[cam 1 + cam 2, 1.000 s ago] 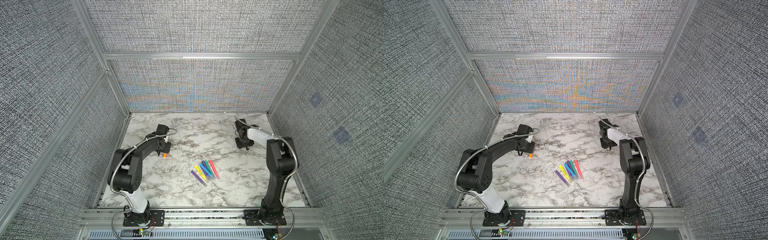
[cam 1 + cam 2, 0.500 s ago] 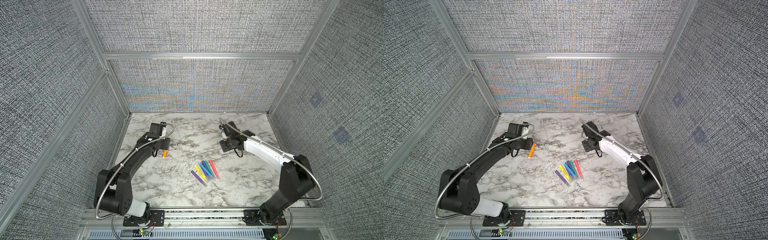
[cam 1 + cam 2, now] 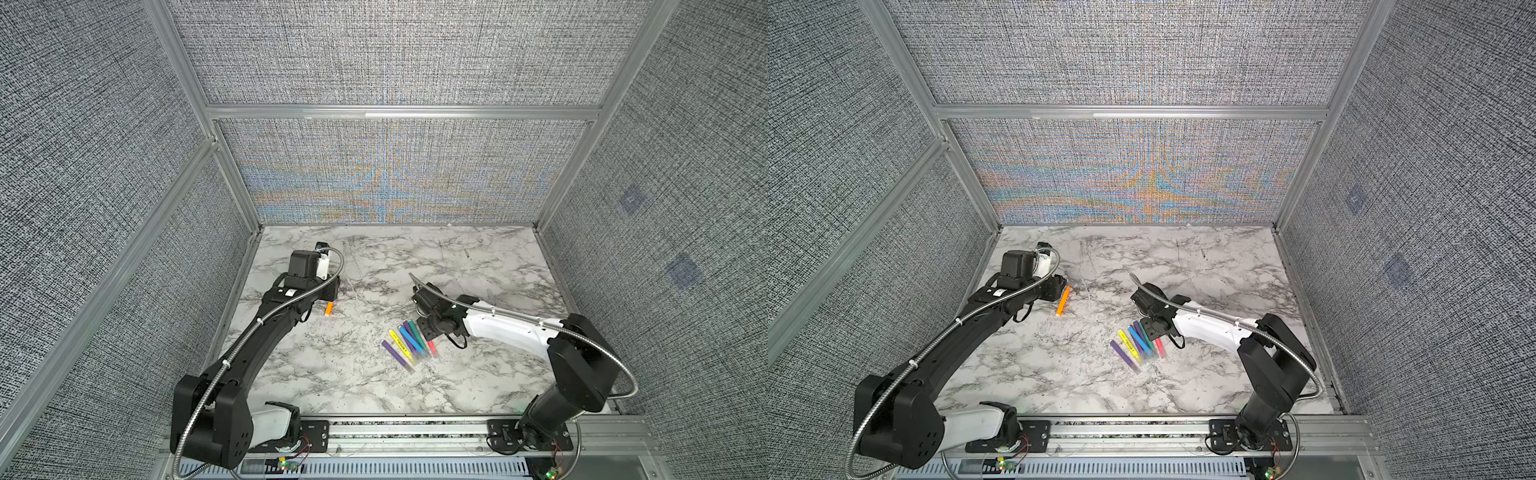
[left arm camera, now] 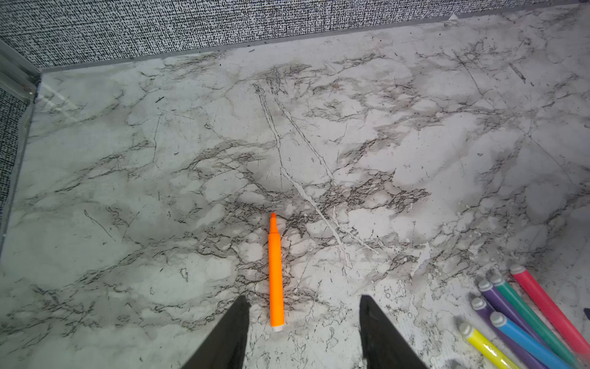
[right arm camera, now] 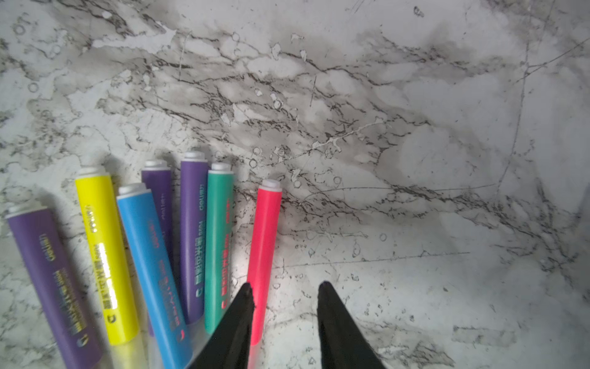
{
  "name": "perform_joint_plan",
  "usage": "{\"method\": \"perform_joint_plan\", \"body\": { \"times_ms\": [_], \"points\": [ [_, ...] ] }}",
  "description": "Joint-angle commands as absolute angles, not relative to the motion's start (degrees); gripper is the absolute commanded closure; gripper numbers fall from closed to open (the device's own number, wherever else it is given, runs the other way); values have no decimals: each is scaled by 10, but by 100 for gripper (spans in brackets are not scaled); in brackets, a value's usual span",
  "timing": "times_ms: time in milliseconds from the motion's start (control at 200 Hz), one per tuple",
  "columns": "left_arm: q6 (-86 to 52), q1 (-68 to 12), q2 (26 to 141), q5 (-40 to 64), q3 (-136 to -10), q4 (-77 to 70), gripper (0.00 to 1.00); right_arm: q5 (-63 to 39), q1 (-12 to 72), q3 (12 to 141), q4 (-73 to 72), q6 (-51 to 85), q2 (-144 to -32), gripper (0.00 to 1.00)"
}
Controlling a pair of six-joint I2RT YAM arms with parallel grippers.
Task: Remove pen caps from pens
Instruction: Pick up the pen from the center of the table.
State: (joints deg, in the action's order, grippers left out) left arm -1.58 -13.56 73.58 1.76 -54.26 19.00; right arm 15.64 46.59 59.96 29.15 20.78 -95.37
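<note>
The left gripper [image 4: 303, 298] stands with its jaws wide apart and nothing held. The orange pen [image 4: 276, 274] lies flat on the marble table [image 4: 415, 143] in line with the gap and nearer one finger, its white end just between the fingertips and its bare pointed tip facing away. The right gripper [image 5: 285, 283] hangs low over the fanned row of pens [image 5: 150, 255] near the table's middle, its jaws also parted and gripping nothing. The pink-red pen [image 5: 265, 242], at the row's edge, runs along the inner side of one finger [image 5: 236, 319], which partly hides it; the other finger is over bare marble. Clear pen caps [image 5: 127, 353] show faintly on the yellow and blue pens.
</note>
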Motion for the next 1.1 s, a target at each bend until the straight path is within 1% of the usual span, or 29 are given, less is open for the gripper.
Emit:
{"method": "perform_joint_plan", "body": {
  "times_ms": [0,95,375,560,620,695,775,890,975,1035,1095],
  "points": [
    [-23,-135,733,22,-541,172,44,195,472,605,296,232,-968,67],
    [-24,-135,732,21,-541,170,44,181,472,597,281,230,-977,68],
    [-22,-135,724,18,-541,168,44,164,478,599,263,229,-1014,68],
    [-24,-135,727,19,-537,162,43,161,479,579,253,233,-1015,69],
    [-25,-135,727,21,-536,158,43,158,479,572,249,234,-1017,72],
    [-27,-135,725,28,-534,153,43,156,478,559,238,235,-1016,83],
    [-26,-135,719,38,-530,149,43,150,471,549,225,234,-1011,92],
    [-13,-136,697,52,-519,139,43,144,457,556,233,217,-992,96],
    [16,-147,661,64,-495,113,44,132,438,573,253,197,-956,97],
    [51,-169,623,59,-465,72,44,95,410,586,261,179,-920,97],
    [104,-204,576,43,-426,14,44,36,371,603,268,164,-883,98]
  ]
}}
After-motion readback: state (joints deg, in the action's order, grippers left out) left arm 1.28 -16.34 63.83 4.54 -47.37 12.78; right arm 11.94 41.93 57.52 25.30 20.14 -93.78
